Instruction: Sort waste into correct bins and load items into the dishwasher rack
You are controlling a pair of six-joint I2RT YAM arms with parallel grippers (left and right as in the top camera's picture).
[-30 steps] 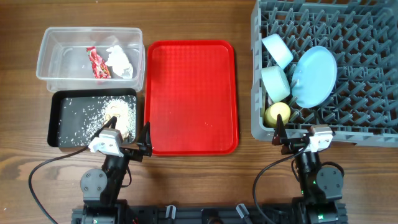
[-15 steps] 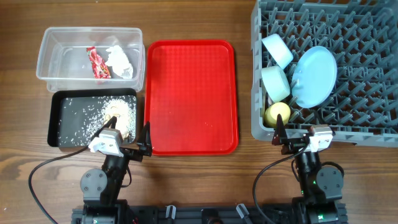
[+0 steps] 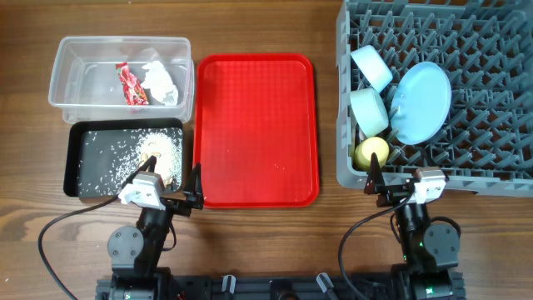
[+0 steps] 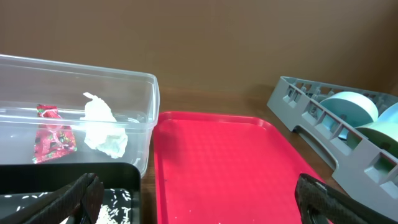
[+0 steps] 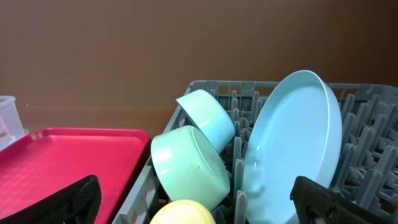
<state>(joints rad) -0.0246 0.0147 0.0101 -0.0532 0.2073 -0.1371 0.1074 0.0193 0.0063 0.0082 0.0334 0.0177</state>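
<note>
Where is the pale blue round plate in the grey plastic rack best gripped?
Its top rim, from above, probably: the pale blue round plate stands on edge, leaning, among the prongs of the grey plastic rack, leaving that thin upper edge free.

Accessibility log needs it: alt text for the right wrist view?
A pale blue plate stands on edge in the grey rack, with a pale blue bowl, a mint green bowl and a yellow cup to its left. A red tray lies further left.
</note>
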